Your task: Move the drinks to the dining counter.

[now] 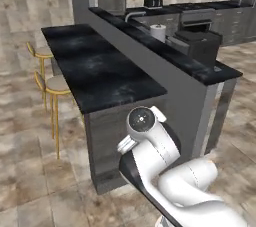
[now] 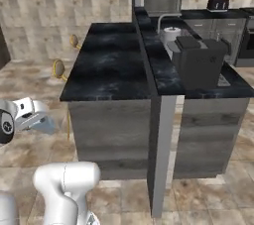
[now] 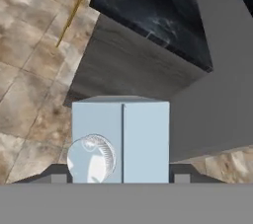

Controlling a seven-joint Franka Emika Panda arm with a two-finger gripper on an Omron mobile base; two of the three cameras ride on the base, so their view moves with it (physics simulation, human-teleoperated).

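Note:
A pale white-blue gable-top carton (image 3: 121,141), one of the drinks, has a round clear cap on its slope. It sits between the two dark fingertips (image 3: 58,178) of my gripper (image 3: 120,178), which is shut on it. From the right base camera the gripper (image 2: 39,120) hangs at the far left with the carton (image 2: 48,127) in it, above the floor and in front of the dining counter's near end. The dining counter (image 1: 100,71), a long black veined slab (image 2: 109,65) on a dark wood-grain base (image 3: 133,65), lies ahead and lower than the carton.
Two gold-legged stools (image 1: 52,86) (image 2: 59,68) stand along the counter's left side. A higher narrow ledge (image 1: 165,46) runs along its right, with a paper towel roll (image 2: 171,35) and a dark appliance (image 2: 198,60) beyond. Tiled floor surrounds the counter's near end.

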